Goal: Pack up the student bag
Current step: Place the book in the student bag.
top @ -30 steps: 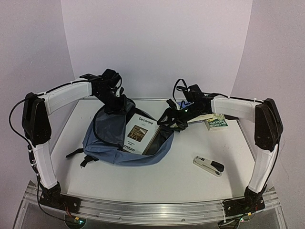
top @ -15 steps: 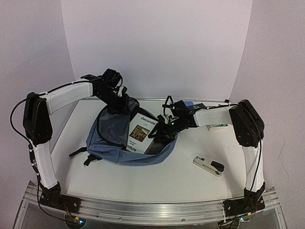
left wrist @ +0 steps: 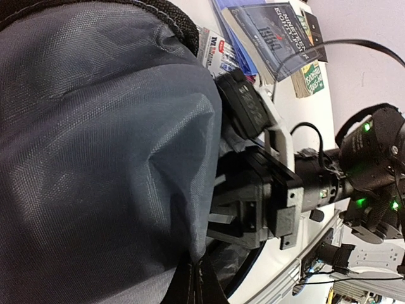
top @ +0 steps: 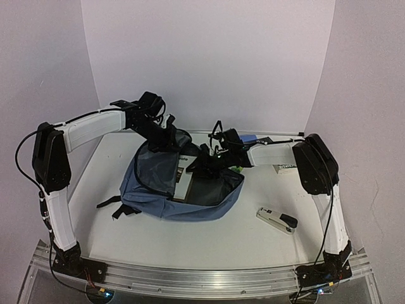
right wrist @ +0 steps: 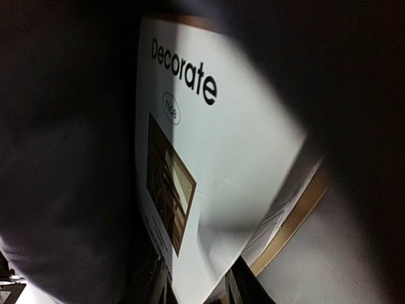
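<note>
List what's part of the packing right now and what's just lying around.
In use: student bag; Decorate book, in its opening; left tool on its rim; right tool at the book.
Lying about: stapler; paperbacks behind the bag.

White table [top: 209,237]: student bag [top: 152,183] sits left of middle, stapler [top: 277,220] by the right edge, books [left wrist: 272,31] toward the far-right corner.

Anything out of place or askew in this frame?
Nothing looks spilled or damaged. Only the Decorate book sits askew: slanted in the mouth of the student bag, partly covered by its fabric, not fully in.
</note>
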You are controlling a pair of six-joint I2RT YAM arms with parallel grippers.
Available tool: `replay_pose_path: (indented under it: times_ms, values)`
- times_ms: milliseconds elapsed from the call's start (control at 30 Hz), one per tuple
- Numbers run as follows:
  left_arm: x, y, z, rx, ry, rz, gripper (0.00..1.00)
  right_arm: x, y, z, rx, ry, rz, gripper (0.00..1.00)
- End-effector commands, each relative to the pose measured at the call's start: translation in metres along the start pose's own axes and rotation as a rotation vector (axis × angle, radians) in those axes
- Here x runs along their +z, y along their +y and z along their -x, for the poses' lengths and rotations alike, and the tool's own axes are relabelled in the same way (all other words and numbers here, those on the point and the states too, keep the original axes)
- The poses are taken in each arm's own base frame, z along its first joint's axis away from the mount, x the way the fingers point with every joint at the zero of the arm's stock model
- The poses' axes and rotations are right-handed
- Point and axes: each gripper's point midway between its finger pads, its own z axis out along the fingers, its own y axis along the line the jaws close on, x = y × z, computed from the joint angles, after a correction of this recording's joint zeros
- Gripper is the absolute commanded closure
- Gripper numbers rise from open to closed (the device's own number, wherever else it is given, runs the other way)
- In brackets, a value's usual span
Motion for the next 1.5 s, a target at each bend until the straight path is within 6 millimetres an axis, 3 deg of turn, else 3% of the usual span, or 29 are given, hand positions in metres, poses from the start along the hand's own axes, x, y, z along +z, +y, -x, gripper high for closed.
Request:
replay_pose_path:
  times_ms: [0, 267, 367, 467, 633, 867, 967, 1067, 1333, 1467]
  values:
    - [-0.014, -0.043, 0.023, 0.069, -0.085, -0.139, 1.00, 0.015, 0.022, 0.006, -0.006, -0.012, 0.079, 0.68]
    - [-0.013, -0.039, 0.031, 0.031, -0.114, -0.127, 1.00, 0.027, 0.046, 0.008, -0.005, -0.030, 0.165, 0.65]
    - [-0.012, -0.028, 0.035, -0.003, -0.128, -0.091, 1.00, 0.009, 0.051, 0.006, -0.037, -0.038, 0.166, 0.55]
    - [-0.016, -0.020, 0.038, -0.020, -0.146, -0.061, 1.00, -0.014, 0.044, -0.002, -0.059, -0.040, 0.141, 0.49]
    - [-0.018, -0.019, 0.043, -0.027, -0.162, -0.055, 1.00, -0.031, 0.031, -0.029, -0.074, -0.009, 0.087, 0.49]
    - [-0.013, -0.024, 0.046, -0.030, -0.154, -0.085, 1.00, 0.002, 0.017, -0.048, -0.039, 0.052, 0.064, 0.58]
    - [-0.012, -0.027, 0.048, -0.034, -0.162, -0.100, 1.00, 0.022, 0.012, -0.051, -0.018, 0.046, 0.047, 0.63]
    - [-0.010, -0.030, 0.050, -0.039, -0.162, -0.124, 1.00, 0.040, 0.014, -0.041, -0.006, 0.023, 0.067, 0.65]
    - [-0.005, -0.029, 0.040, -0.079, -0.148, -0.161, 1.00, 0.057, 0.072, 0.010, -0.143, -0.107, 0.207, 0.69]
    - [-0.008, -0.027, 0.035, -0.078, -0.140, -0.155, 1.00, 0.056, 0.077, 0.016, -0.199, -0.138, 0.216, 0.59]
